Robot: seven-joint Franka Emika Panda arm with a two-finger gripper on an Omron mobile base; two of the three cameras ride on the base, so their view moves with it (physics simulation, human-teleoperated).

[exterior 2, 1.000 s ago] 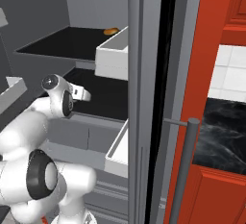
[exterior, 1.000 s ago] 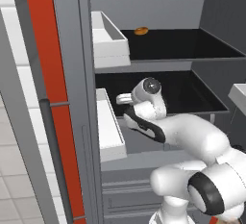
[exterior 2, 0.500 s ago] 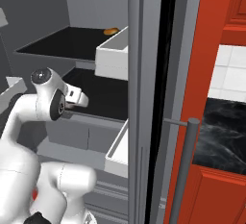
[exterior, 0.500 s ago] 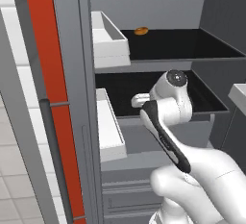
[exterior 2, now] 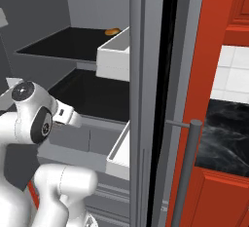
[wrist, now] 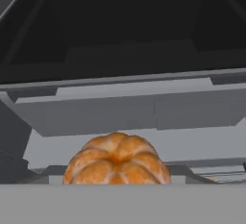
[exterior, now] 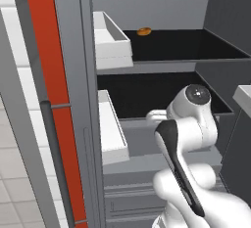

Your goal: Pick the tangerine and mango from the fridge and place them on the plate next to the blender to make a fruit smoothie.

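Orange tangerine (wrist: 116,160), segmented crown camera-ward

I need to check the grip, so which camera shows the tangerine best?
The hand view: the tangerine sits large and close at its bottom edge. From the two base views I cannot make it out; the arm's white body covers the hand.

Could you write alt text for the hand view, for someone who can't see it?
A ribbed orange tangerine sits close up at the bottom of the picture. Behind it are the fridge's grey lower drawers, and above them a dark, black shelf.
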